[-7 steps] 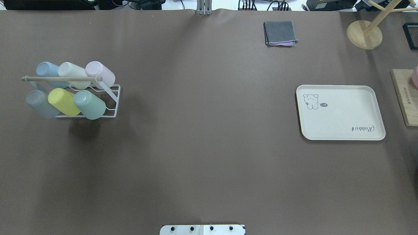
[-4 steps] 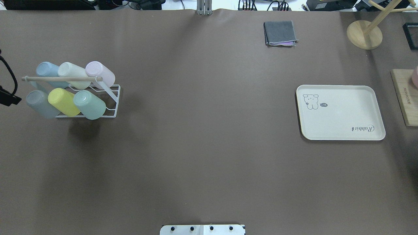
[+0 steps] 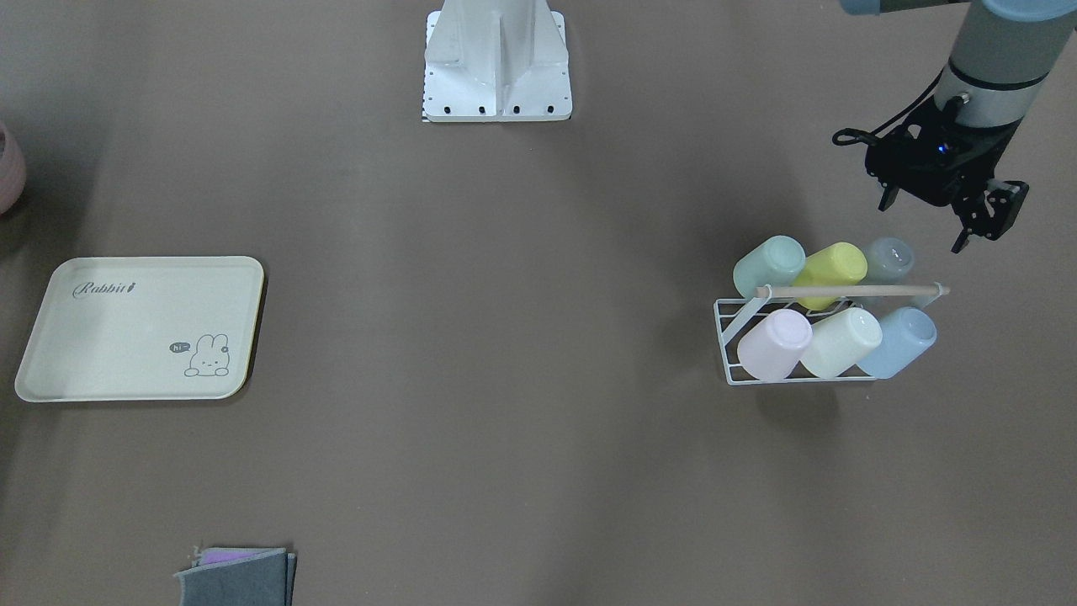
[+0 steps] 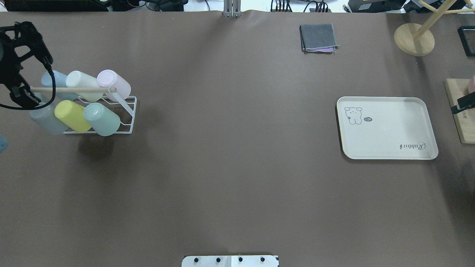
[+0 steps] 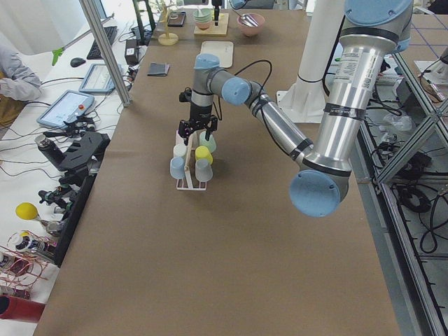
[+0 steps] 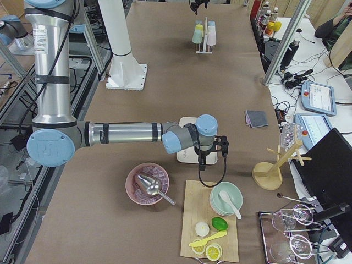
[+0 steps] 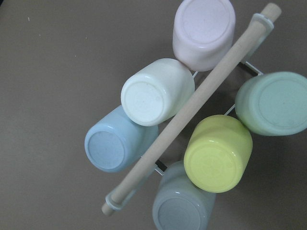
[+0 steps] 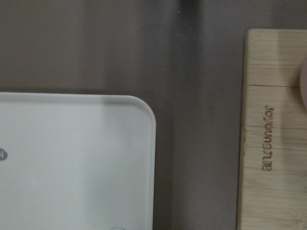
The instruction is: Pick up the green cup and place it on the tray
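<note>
The pale mint-green cup (image 4: 102, 119) lies tilted in the front row of a white wire rack (image 4: 130, 115), at its right end, next to a yellow-lime cup (image 4: 72, 115). It also shows in the front view (image 3: 768, 265) and the left wrist view (image 7: 273, 103). My left gripper (image 4: 41, 81) hovers open and empty above the rack's left end, over the blue and grey-blue cups. The cream Rabbit tray (image 4: 393, 126) lies far right, with nothing on it. My right gripper (image 4: 462, 104) barely shows at the right edge beside the tray; I cannot tell how its jaws stand.
The rack holds several cups under a wooden handle bar (image 4: 70, 89). A bamboo board (image 4: 460, 118) lies right of the tray. A folded grey cloth (image 4: 319, 37) and a wooden stand base (image 4: 413, 39) sit at the far edge.
My left gripper has come in from the left edge to above the rack's left end. My right gripper has appeared at the right edge near the tray.
</note>
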`<control>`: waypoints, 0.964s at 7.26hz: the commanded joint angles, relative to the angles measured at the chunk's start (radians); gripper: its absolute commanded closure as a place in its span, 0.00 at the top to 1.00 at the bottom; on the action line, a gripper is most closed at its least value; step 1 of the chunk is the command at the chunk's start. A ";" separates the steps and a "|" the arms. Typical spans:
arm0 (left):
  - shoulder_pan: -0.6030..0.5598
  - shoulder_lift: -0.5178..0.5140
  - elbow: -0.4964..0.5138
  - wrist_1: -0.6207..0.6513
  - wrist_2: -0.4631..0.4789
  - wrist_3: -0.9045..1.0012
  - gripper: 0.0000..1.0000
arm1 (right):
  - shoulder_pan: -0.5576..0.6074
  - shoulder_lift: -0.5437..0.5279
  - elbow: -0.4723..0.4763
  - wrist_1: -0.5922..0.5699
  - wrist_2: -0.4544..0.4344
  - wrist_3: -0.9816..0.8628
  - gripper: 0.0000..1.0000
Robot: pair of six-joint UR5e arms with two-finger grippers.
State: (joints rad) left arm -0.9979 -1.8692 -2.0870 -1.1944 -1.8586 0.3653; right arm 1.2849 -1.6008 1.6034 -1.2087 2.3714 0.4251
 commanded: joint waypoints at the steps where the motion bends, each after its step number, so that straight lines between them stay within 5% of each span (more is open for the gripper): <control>1: 0.065 -0.122 0.036 0.154 0.111 0.193 0.99 | -0.061 -0.005 -0.020 0.029 -0.003 0.012 0.98; 5: 0.330 -0.237 0.042 0.415 0.382 0.219 0.99 | -0.108 0.005 -0.137 0.159 -0.023 0.015 0.97; 7: 0.370 -0.281 0.035 0.531 0.415 0.253 0.99 | -0.119 0.031 -0.143 0.156 -0.026 0.020 0.92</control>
State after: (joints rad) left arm -0.6608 -2.1144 -2.0476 -0.7484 -1.4751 0.5948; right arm 1.1724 -1.5861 1.4686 -1.0557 2.3481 0.4408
